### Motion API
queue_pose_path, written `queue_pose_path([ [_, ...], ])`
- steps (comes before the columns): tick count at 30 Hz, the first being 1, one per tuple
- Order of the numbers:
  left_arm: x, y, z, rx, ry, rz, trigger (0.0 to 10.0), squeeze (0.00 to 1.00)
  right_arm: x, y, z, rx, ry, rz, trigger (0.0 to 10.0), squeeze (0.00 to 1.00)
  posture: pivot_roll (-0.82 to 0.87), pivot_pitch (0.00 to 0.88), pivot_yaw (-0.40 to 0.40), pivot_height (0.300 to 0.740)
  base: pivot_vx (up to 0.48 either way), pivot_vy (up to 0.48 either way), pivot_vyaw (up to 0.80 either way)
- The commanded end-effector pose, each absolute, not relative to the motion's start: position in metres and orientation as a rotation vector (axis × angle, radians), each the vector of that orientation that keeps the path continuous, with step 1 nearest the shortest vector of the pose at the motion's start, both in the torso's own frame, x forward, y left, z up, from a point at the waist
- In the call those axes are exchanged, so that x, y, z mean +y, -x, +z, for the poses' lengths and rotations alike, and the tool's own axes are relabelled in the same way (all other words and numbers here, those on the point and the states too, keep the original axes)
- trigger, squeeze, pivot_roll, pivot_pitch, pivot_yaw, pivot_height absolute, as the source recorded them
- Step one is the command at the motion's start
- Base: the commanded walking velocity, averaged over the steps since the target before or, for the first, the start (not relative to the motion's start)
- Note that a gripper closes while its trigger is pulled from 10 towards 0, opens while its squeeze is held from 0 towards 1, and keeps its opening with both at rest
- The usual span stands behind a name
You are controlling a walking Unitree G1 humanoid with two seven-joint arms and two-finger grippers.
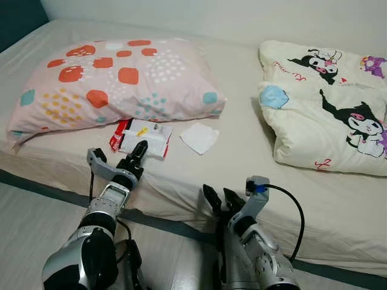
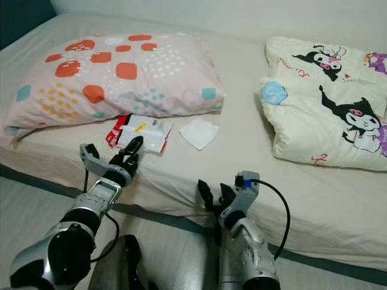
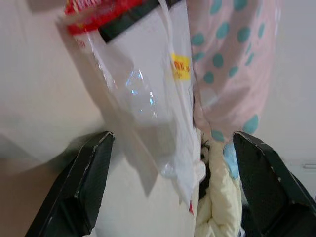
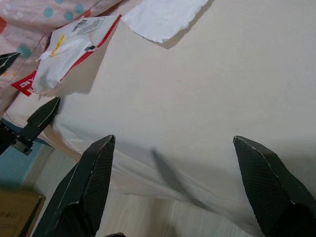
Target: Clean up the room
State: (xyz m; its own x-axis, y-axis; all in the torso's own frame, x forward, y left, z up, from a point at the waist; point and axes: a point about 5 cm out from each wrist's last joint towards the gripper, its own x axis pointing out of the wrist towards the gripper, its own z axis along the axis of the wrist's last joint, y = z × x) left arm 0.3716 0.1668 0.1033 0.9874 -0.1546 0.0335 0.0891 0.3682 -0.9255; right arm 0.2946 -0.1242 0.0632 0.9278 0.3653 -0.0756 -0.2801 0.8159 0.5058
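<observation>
I am holding the left end effector [image 1: 135,158] over the near part of the bed [image 1: 242,151], its fingers [image 3: 84,187] spread, with the tips reaching the near edge of the plastic wrapper [image 1: 143,136]. In the left wrist view the wrapper is lying between the two fingers but neither one is touching it. The wrapper, white and clear with a red strip at one end, is lying flat on the sheet just in front of the spotted pillow [image 1: 115,78], and its far edge is meeting the pillow's front edge. A white tissue [image 1: 199,137] is lying just beside the wrapper on the robot's right, apart from it.

I am keeping the right end effector [image 1: 221,199] lower, at the near edge of the mattress, fingers [image 4: 86,187] spread and holding nothing. Ahead of it the sheet is lying bare up to the tissue. On the far right a folded cartoon-print quilt [image 1: 326,109] is sitting, well apart from both arms. The bed's edge is running across in front of me, with a dark band beneath it and the pale floor [image 1: 30,229] below.
</observation>
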Motion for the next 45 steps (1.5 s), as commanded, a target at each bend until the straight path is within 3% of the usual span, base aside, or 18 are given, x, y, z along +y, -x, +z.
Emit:
queue_pose_path([
  [1, 0.163, -0.371, 0.099, 0.079, 1.199, -0.114, 10.0, 0.00, -0.127, -0.293, 0.062, 0.176, -0.535, 0.329, 10.0, 0.00, -0.07, 0.326, -0.025, 0.541, 0.000, 0.000, 0.00],
  [11, 0.156, -0.379, 0.108, 0.088, 1.149, -0.047, 10.0, 0.00, -0.129, -0.297, 0.071, 0.143, -0.539, 0.323, 10.0, 0.00, -0.09, 0.331, -0.012, 0.541, 0.000, 0.000, 0.00],
  [12, 0.153, -0.380, 0.108, 0.099, 1.136, -0.035, 0.7, 0.00, -0.130, -0.298, 0.074, 0.133, -0.539, 0.319, 10.0, 0.00, -0.09, 0.331, -0.009, 0.541, 0.000, 0.000, 0.00],
  [14, 0.152, -0.380, 0.108, 0.104, 1.131, -0.028, 0.7, 0.00, -0.130, -0.298, 0.075, 0.130, -0.539, 0.318, 10.0, 0.00, -0.09, 0.331, -0.009, 0.541, 0.000, 0.000, 0.00],
  [15, 0.151, -0.380, 0.108, 0.108, 1.131, -0.023, 0.0, 0.00, -0.131, -0.298, 0.076, 0.126, -0.539, 0.317, 10.0, 0.00, -0.09, 0.332, -0.007, 0.541, 0.000, 0.000, 0.00],
  [26, 0.137, -0.382, 0.110, 0.120, 1.169, -0.032, 0.0, 0.00, -0.136, -0.300, 0.081, 0.102, -0.531, 0.308, 10.0, 0.00, -0.11, 0.315, 0.005, 0.541, 0.000, 0.000, 0.00],
  [37, 0.143, -0.384, 0.117, 0.067, 1.204, -0.055, 0.0, 0.00, -0.143, -0.305, 0.086, 0.079, -0.537, 0.296, 10.0, 0.00, -0.07, 0.290, 0.003, 0.541, 0.000, 0.000, 0.00],
  [42, 0.158, -0.381, 0.118, 0.011, 1.188, -0.147, 0.0, 0.00, -0.159, -0.318, 0.086, 0.054, -0.635, 0.235, 10.0, 0.00, 0.00, 0.286, -0.001, 0.541, 0.000, 0.000, 0.00],
  [44, 0.173, -0.377, 0.117, -0.011, 1.150, -0.170, 0.0, 0.00, -0.166, -0.326, 0.088, 0.037, -0.681, 0.208, 10.0, 0.00, 0.05, 0.289, -0.001, 0.541, 0.000, 0.000, 0.00],
  [45, 0.192, -0.372, 0.114, -0.030, 1.109, -0.167, 0.0, 0.00, -0.172, -0.334, 0.092, 0.018, -0.719, 0.193, 10.0, 0.00, 0.09, 0.294, 0.001, 0.541, 0.000, 0.000, 0.00],
])
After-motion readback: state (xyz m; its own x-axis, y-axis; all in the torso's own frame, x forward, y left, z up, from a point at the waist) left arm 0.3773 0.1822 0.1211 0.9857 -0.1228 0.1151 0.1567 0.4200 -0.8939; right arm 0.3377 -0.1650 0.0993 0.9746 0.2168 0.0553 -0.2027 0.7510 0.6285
